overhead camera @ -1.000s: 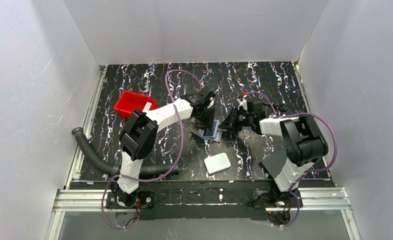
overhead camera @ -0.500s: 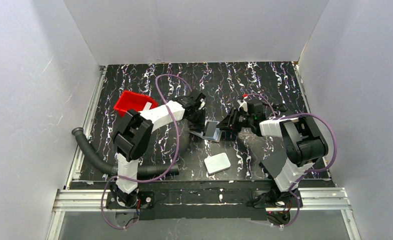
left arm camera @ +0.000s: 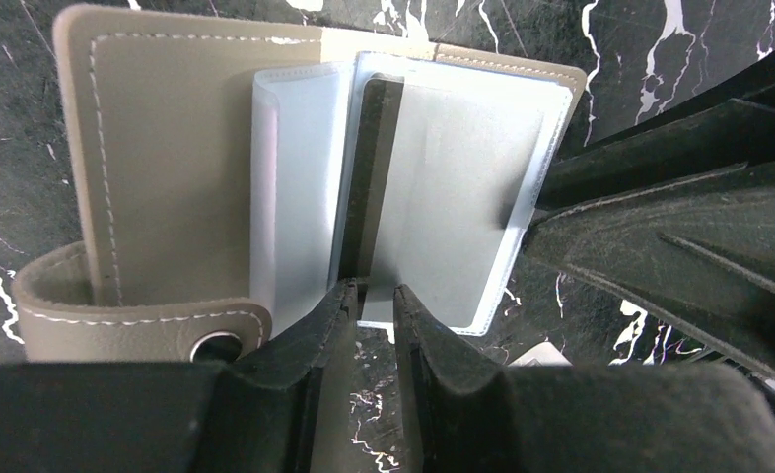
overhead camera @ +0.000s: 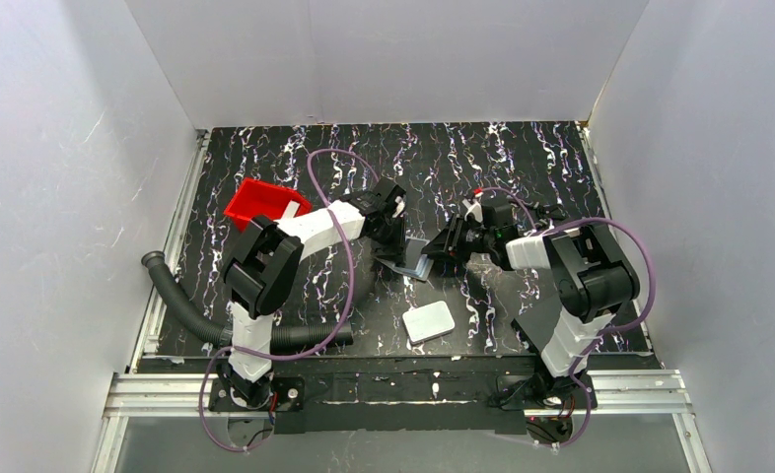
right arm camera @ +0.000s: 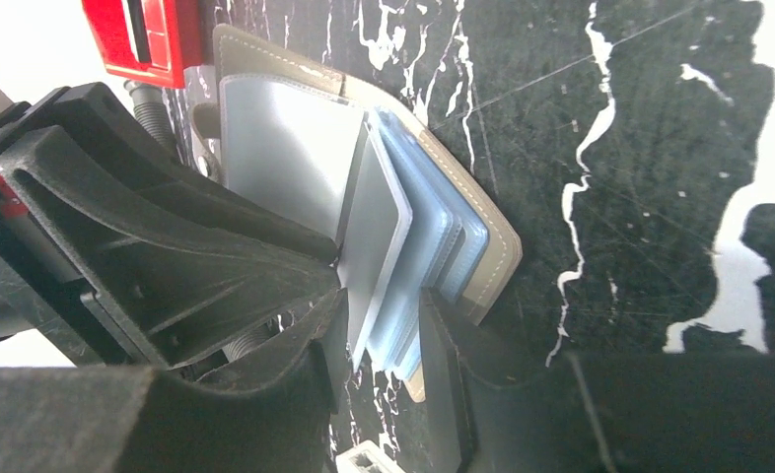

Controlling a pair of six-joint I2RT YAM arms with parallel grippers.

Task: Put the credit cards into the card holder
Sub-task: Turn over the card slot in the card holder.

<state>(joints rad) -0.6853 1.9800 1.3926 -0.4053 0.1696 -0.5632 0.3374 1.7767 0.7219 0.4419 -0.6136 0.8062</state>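
Observation:
The card holder lies open on the table between my grippers, a grey-brown leather wallet with clear plastic sleeves. My left gripper sits at its near edge, jaws almost closed, pinching the lower edge of a raised sleeve. My right gripper comes from the opposite side. It is part open round a pale grey credit card together with the blue-tinted sleeves beside it. The card stands on edge among the sleeves. In the top view the left gripper and the right gripper flank the holder.
A thick white rounded slab lies nearer the arm bases. A red tray with something white in it stands at the left, also in the right wrist view. A black ribbed hose runs along the left edge. White walls enclose the table.
My left gripper has moved left, off the top of the holder, to its left edge. My right gripper has moved slightly left at the holder's right side.

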